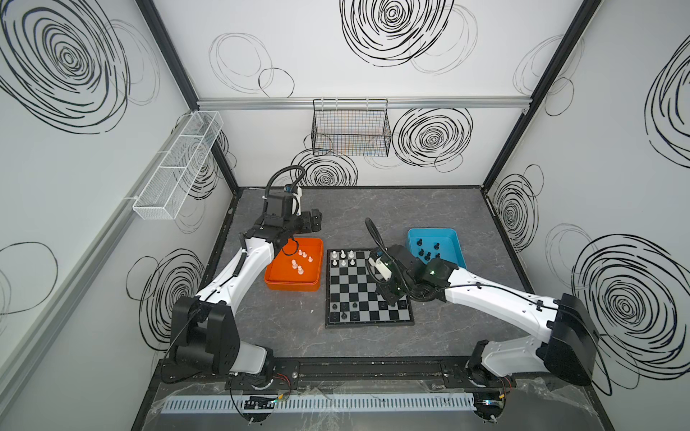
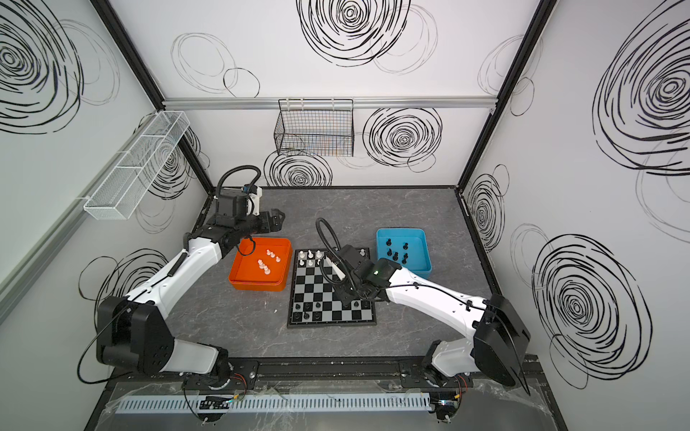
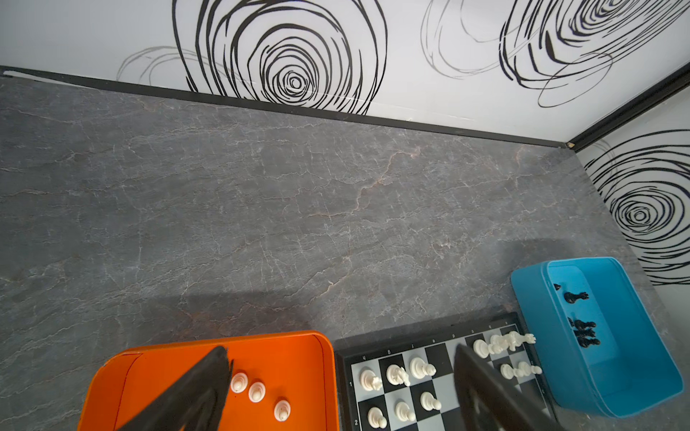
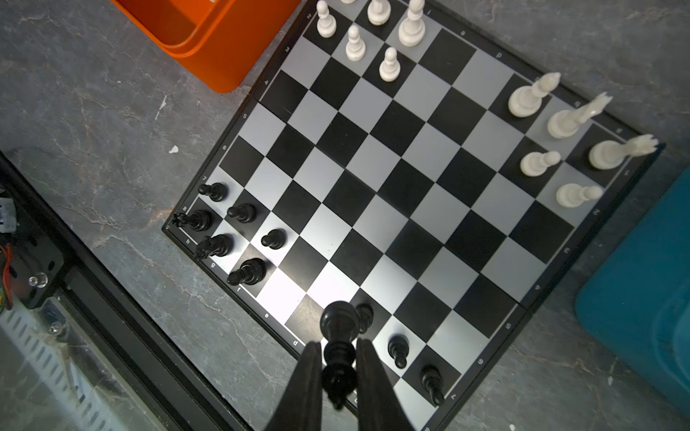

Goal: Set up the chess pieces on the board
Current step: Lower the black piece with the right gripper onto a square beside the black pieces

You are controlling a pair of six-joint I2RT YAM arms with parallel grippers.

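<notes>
Right wrist view: our right tool (image 4: 339, 346) clamps a black piece (image 4: 338, 354); if we release it tilted, a nearby pawn (image 4: 398, 349) may topple.

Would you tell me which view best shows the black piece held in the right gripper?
The right wrist view: the black piece sits close up, clamped in the right gripper. In both top views that gripper largely hides it, and the left wrist view misses it.

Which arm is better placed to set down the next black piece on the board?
Right. The right gripper is shut on a black piece over the board, beside the other black pieces; the left gripper is open and empty, by the orange tray.
</notes>
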